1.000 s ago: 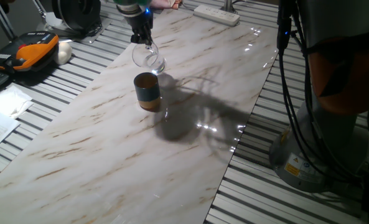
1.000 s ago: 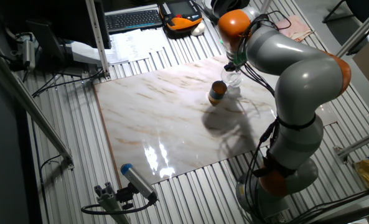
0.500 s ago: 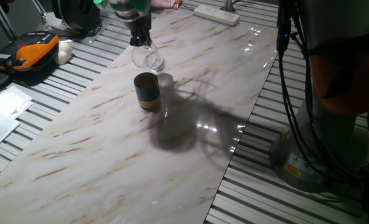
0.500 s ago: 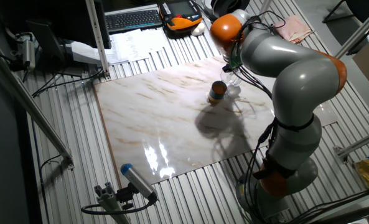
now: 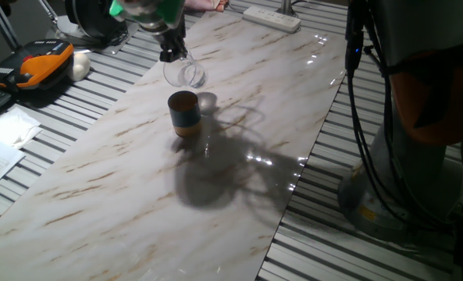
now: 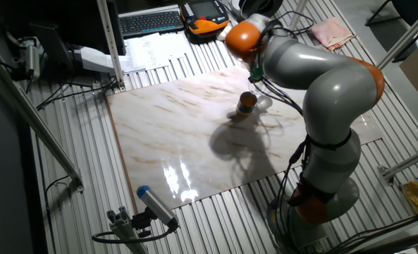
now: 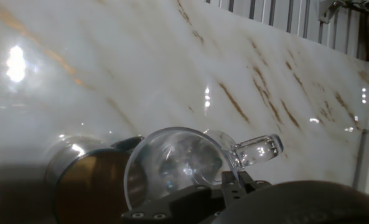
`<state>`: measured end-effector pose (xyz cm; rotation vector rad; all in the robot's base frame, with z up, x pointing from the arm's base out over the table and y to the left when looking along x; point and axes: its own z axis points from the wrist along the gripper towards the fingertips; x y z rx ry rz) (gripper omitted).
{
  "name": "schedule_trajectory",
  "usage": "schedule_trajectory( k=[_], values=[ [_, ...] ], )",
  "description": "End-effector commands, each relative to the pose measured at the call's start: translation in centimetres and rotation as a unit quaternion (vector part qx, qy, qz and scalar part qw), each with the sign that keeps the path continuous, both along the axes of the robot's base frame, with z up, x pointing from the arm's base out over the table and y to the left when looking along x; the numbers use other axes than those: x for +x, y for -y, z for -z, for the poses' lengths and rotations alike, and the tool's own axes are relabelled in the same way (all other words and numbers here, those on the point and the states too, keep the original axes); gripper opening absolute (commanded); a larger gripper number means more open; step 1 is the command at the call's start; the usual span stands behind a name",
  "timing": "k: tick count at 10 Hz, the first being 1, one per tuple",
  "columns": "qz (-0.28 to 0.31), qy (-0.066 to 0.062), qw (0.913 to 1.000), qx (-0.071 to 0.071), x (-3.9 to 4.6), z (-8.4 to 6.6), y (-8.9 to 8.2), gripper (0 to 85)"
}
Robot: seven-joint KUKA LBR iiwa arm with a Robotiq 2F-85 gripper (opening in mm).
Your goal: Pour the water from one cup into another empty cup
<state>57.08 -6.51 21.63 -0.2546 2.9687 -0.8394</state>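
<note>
Since a second ago the arm (image 6: 321, 70) has swung toward the table's far-left side in one fixed view, and its shadow on the marble has slid further along the tabletop; the mug has not shifted. The gripper (image 5: 171, 53) is pinched on the glass cup (image 5: 184, 73), holding it tipped over, lifted off the marble table (image 5: 239, 179), close behind and slightly above the blue-grey mug (image 5: 184, 114).

Hand view: the glass cup (image 7: 178, 163) lies on its side, its small handle (image 7: 259, 150) pointing right, its round mouth facing the camera and overlapping the rim of the mug (image 7: 84, 180), whose orange-tan interior is visible. Dark gripper parts sit at the lower edge; the fingertips themselves are hidden. Water cannot be made out in the glass or in the mug.

The other fixed view: the mug (image 6: 247, 104) stands upright on the marble, with the glass just beside it under the arm's end.

Off the marble, a white power strip (image 5: 272, 17) lies at the far end, and an orange-and-black device (image 5: 32, 64) rests on the slatted bench.
</note>
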Motion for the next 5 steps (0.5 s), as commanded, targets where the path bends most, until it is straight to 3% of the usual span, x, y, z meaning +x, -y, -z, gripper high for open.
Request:
schedule_trajectory(
  k=[1,3,5],
  values=[
    [-0.001,0.0,1.0,-0.005,-0.06,-0.1,-0.18,0.0],
    [-0.007,-0.001,0.9998,-0.02,-0.18,-0.09,-0.47,0.0],
    [-0.01,-0.001,0.9997,-0.024,-0.22,-0.09,-0.44,0.0]
  ],
)
